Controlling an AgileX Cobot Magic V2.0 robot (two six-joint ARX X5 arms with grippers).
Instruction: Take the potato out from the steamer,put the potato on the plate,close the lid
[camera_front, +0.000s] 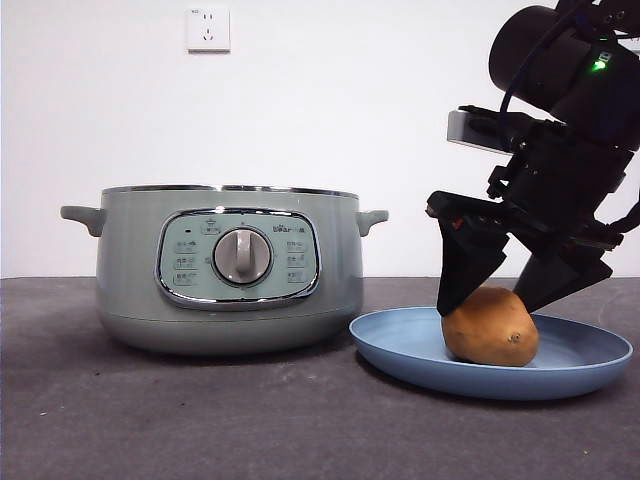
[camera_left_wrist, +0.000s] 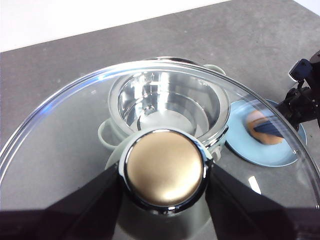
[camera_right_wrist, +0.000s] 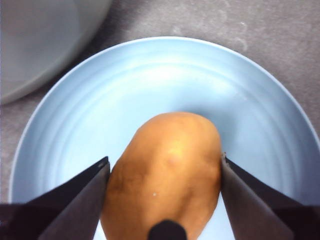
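The right hand (camera_front: 520, 300) stands with jaws closed on the oval orange-brown potato (camera_front: 491, 327) resting between them on the shallow light-blue plate (camera_front: 590, 362), while the left hand (camera_left_wrist: 162, 200) grips the domed glass lid (camera_left_wrist: 65, 130) by its knob above the open sage-green steamer (camera_front: 228, 268).

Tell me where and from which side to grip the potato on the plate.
Grip the potato across its narrow middle, coming from straight above. It lies on its side on the plate, rounded flanks exposed, and the right gripper already straddles it that way, one jaw on each flank.
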